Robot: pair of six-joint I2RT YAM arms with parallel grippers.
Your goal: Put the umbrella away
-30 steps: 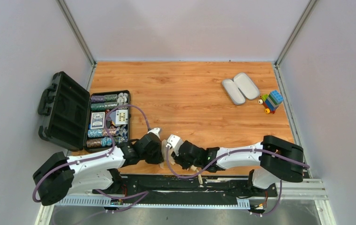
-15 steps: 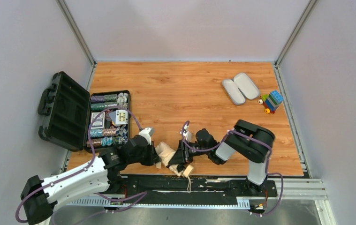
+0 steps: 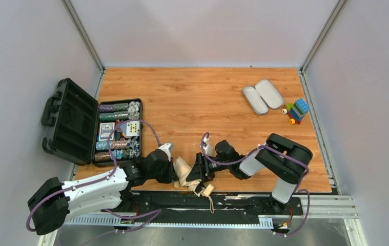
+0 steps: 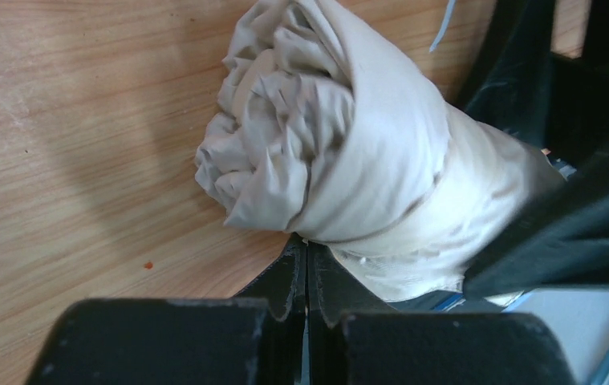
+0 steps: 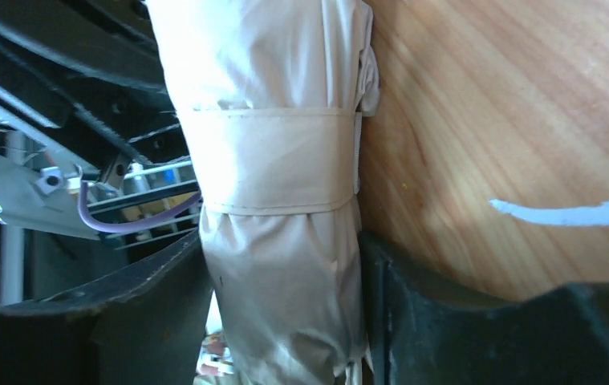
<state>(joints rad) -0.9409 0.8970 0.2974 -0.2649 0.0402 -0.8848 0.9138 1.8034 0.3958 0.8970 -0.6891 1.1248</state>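
Note:
The umbrella (image 3: 183, 169) is a rolled beige bundle lying at the table's near edge, between my two grippers. Its pale handle (image 3: 208, 189) sticks out over the black base rail. My right gripper (image 3: 196, 173) is open around the umbrella (image 5: 285, 160), one finger on each side, just below the beige strap (image 5: 273, 160) wrapped round it. My left gripper (image 3: 174, 173) has its jaws together (image 4: 306, 249). Their tips pinch the fabric at the strap's edge, under the umbrella's bunched end (image 4: 349, 136).
An open black case (image 3: 69, 120) with poker chips and cards (image 3: 118, 133) stands at the left. An open lilac-grey hard case (image 3: 262, 96) and a toy of coloured blocks (image 3: 297, 110) sit at the far right. The black base rail (image 3: 243, 197) runs along the near edge.
One second ago both arms huddled over the umbrella and hid most of it. The right arm's elbow has since swung up and left, the left arm has drawn back a little, and the umbrella shows between the grippers.

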